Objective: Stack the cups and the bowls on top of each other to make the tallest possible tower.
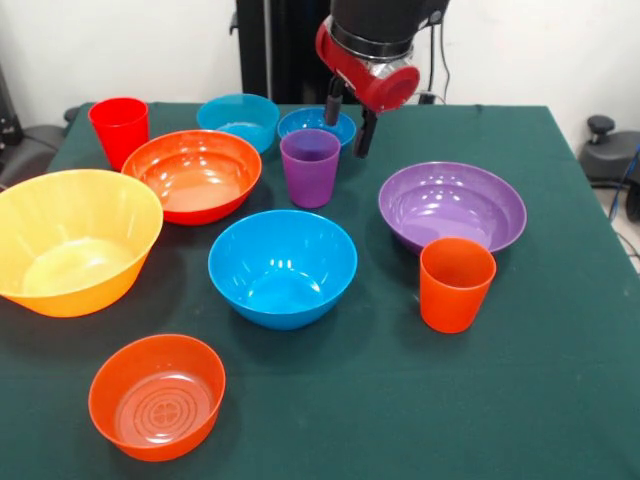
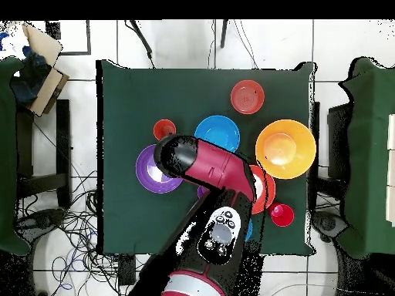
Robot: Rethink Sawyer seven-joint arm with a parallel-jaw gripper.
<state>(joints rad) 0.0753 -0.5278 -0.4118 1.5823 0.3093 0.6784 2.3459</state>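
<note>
Nothing stacked yet: all ten pieces sat singly on the green table (image 1: 560, 400), no tower begun. Gripper (image 1: 350, 122) hung over the far middle, jaws spread and empty, high up to the right of the purple cup (image 1: 310, 167), beside the small blue bowl (image 1: 316, 125). Red cup (image 1: 119, 130) far off at a corner, orange cup (image 1: 456, 284) by the purple bowl (image 1: 452, 207). Whole build remained.
</note>
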